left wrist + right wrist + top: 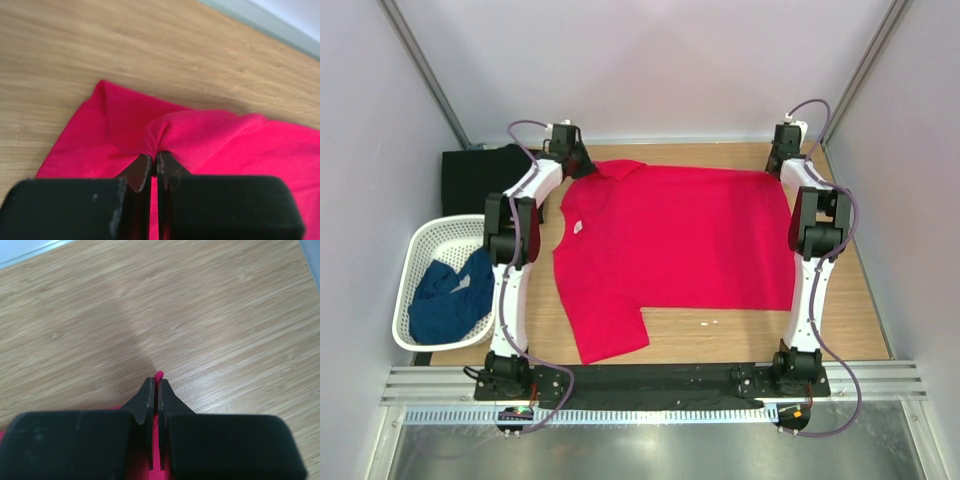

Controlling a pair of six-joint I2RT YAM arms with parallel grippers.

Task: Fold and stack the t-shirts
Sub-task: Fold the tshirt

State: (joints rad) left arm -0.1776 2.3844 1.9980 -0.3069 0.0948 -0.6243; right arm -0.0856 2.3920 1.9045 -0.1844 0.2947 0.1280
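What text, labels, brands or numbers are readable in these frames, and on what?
None legible.
The only candidate is the small white neck label on the red t-shirt. It is too small to read in the top view and does not show in either wrist view.

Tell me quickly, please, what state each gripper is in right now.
Left gripper: closed, pinching a fold of the red t-shirt.
Right gripper: closed, pinching the same shirt at its edge.
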